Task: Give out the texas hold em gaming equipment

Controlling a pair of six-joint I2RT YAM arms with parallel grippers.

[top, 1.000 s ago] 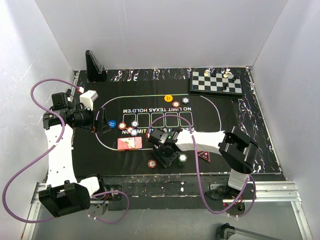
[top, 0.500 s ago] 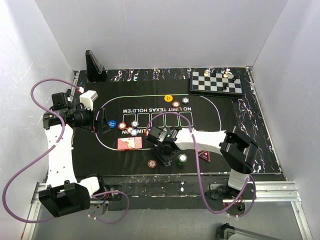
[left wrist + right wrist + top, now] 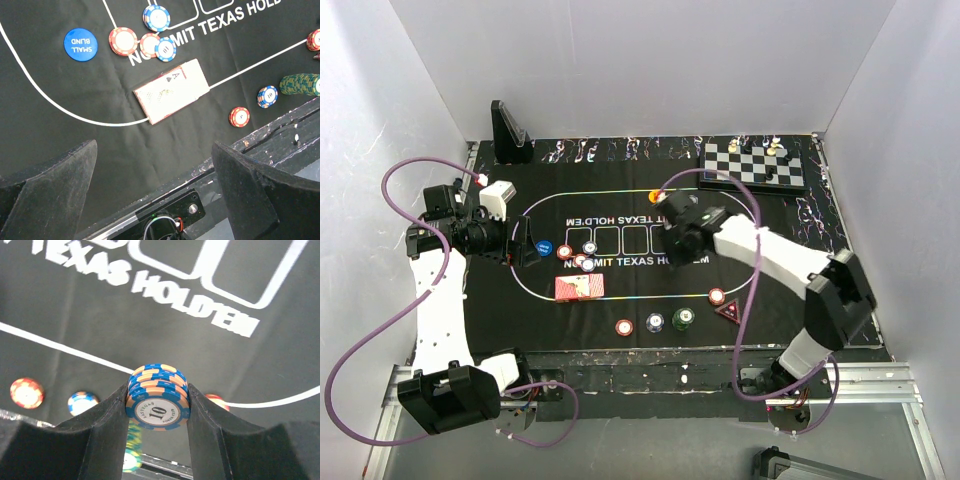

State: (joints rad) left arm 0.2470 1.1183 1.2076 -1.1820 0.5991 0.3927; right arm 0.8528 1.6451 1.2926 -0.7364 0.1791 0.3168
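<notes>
**Right end effector grips a chip stack; left stands open**

The stack of blue-and-white chips, its front face marked 10, sits clamped between the two fingers of my right end effector, one finger pressed to each side. I hold it over the white lettering of the black mat.

Seen from that wrist, a single red chip and a blue chip lie on the mat to the left of my left finger, well apart from the held stack. A green stack shows in the gap under it. In the overhead view the red triangular marker lies on the near side of that end effector and the yellow button just beyond it.

My left end effector hangs with its fingers spread wide and nothing between them. Ahead of it, between the two fingertips, lies the deck of playing cards, flat on the mat. Beyond the deck sits a cluster of red and blue chips, and left of that the blue button reading SMALL BLIND.

The chessboard stands on the counter far beyond my right end effector, at the back right corner.
</notes>
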